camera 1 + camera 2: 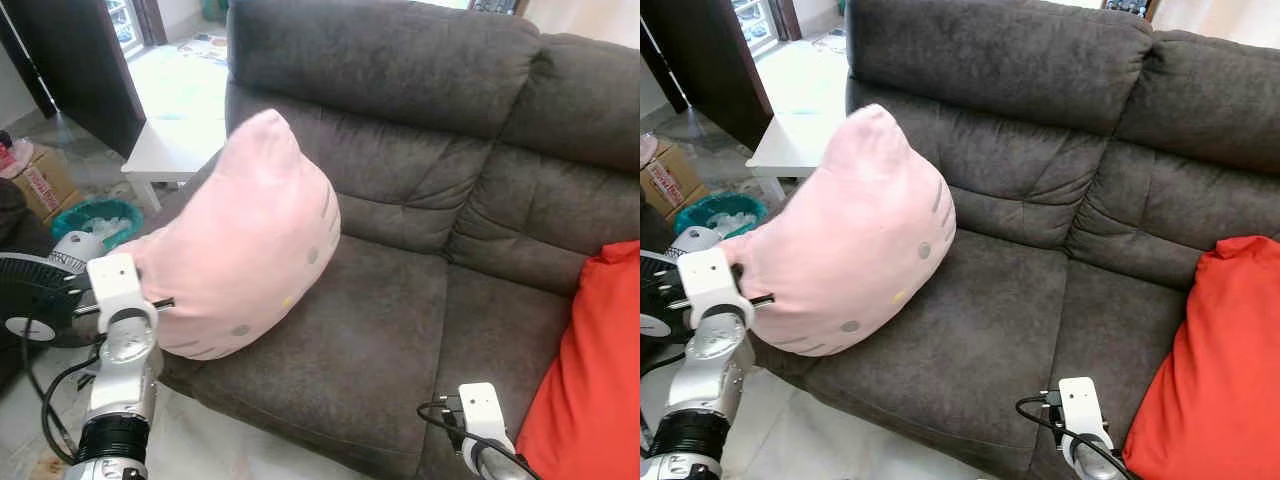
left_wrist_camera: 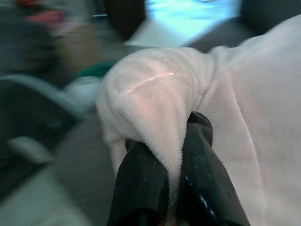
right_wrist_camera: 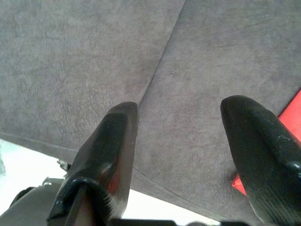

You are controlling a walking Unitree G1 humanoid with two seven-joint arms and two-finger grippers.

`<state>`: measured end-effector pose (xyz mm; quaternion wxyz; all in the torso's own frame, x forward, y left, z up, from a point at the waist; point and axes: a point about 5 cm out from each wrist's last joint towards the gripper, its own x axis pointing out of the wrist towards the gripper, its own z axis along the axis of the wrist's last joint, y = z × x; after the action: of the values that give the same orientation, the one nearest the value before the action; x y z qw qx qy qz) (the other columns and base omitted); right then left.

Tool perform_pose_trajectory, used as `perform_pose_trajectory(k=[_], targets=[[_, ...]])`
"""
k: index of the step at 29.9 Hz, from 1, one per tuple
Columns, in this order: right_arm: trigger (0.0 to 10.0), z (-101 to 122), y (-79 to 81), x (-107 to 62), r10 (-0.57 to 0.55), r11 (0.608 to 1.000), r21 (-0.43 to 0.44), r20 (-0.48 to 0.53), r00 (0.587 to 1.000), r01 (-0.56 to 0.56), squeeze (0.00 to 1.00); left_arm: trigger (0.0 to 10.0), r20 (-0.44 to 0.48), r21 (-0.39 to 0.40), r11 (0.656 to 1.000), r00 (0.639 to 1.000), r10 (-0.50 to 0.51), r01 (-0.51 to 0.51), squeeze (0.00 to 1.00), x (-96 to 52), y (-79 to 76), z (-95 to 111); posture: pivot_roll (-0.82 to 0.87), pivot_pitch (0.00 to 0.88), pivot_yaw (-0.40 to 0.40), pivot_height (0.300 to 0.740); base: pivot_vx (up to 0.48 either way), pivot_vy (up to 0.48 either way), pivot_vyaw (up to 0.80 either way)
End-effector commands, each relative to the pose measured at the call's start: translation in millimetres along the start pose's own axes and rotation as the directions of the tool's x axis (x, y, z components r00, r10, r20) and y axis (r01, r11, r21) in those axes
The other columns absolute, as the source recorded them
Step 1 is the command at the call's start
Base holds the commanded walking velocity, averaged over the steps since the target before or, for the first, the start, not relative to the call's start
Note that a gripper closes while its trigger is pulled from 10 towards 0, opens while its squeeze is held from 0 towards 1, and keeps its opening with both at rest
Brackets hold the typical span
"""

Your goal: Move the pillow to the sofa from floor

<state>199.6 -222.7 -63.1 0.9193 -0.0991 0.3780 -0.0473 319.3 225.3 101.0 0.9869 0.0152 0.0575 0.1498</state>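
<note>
The pink cat-face pillow (image 1: 245,240) is already off the floor and leaning on the left end of the grey sofa (image 1: 420,210), its lower edge on the seat cushion and part of it overhanging the front left corner. You have it by a fold of plush at its outer corner: the left gripper (image 2: 175,155) is clamped on that fold, the two black fingers (image 2: 141,188) pinching the fabric between them. That corner hold explains why the pillow stands tilted rather than lying flat; it hangs partly from your grip. Your right gripper (image 3: 181,136) hovers low over the seam between the two seat cushions with its fingers spread apart, holding nothing, close to the red cushion (image 1: 590,370) at the right end. I'd judge the carry nearly done: push the pillow further onto the seat before you release, or it may slide off the front edge.
</note>
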Motion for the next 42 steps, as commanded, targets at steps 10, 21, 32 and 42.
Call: perform_pose_trajectory(k=[10,21,32,42], targets=[[10.0,-14,-0.6,-3.1,0.003,1.0,0.019,-0.035,0.999,-0.002,0.0,10.0,0.031,0.102,0.947,0.951,-0.308,0.303,0.0,-5.3,-34.4,5,0.11,0.095,-0.058,0.74,0.0,0.0,0.0],[10.0,-29,-4.6,-7.6,-0.009,1.0,0.024,-0.091,0.996,0.011,0.0,10.0,0.066,-0.035,0.981,0.979,0.192,-0.19,0.0,2.6,36.8,12,0.12,0.093,-0.065,0.74,0.0,0.0,0.0],[10.0,-29,-7.1,-7.1,-0.008,1.0,0.024,-0.1,0.995,0.011,0.0,10.0,-0.017,-0.077,0.988,0.99,0.136,-0.137,0.0,-0.2,25.0,-3,0.11,0.089,-0.071,0.74,0.0,0.0,0.0],[10.0,-24,-6.9,-5.2,-0.01,0.999,0.035,-0.085,0.996,0.013,0.0,10.0,0.068,-0.008,0.974,0.972,-0.227,0.228,0.0,-5.9,-24.6,7,0.11,0.09,-0.07,0.74,0.0,0.0,0.0]])
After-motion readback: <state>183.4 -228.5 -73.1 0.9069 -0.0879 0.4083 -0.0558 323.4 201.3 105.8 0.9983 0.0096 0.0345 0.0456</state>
